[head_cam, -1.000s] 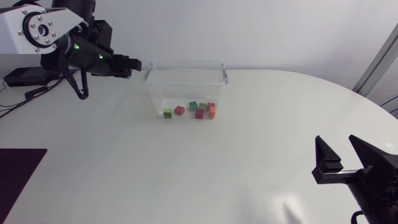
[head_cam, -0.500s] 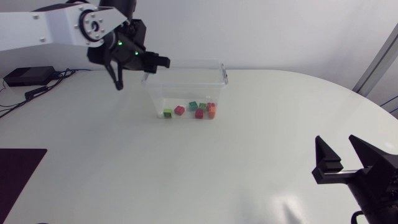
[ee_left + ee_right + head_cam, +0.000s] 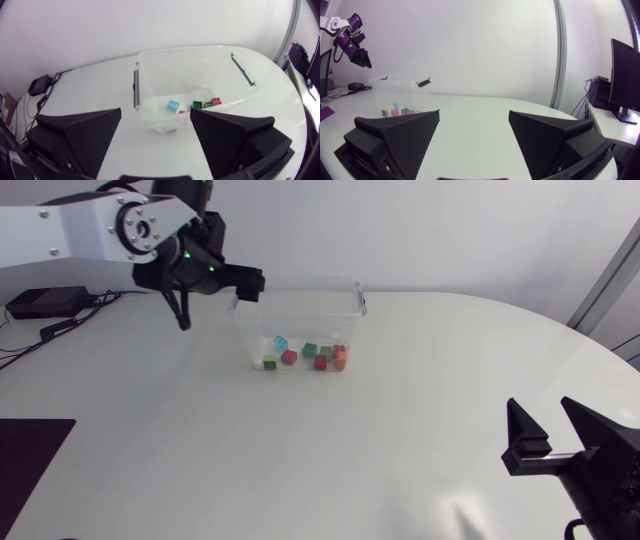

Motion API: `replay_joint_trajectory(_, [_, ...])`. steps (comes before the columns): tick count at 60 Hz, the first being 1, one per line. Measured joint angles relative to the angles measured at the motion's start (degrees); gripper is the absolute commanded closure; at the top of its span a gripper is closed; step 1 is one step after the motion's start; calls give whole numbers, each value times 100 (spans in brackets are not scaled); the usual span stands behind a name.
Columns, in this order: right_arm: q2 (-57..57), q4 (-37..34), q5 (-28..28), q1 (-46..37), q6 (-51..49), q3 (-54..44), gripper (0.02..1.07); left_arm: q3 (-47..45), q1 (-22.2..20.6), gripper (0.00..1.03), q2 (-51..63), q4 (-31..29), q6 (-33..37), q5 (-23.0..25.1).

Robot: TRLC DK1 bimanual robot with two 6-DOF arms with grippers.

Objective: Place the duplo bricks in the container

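Upper left in the head view, the left gripper [image 3: 252, 283] hangs open and empty at the rim of the clear container [image 3: 296, 308], duplo bricks [image 3: 318, 358] inside it; the right gripper [image 3: 548, 432], lower right, gapes empty.

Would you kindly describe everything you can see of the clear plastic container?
The clear plastic container is a rectangular, transparent, lidless tub with a dark latch handle at each short end. It stands upright on the white table. Small coloured duplo bricks sit inside, one light blue. The left gripper, fingers open, hangs above its left end.
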Motion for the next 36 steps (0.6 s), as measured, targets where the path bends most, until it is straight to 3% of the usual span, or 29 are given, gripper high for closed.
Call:
replay_joint_trajectory(22, [0,0,2,0,0,0,7,-1613,535,4,-2337,175,260,328])
replay_joint_trajectory(36, [0,0,2,0,0,0,7,-3097,953,4,-3908,466,439,503])
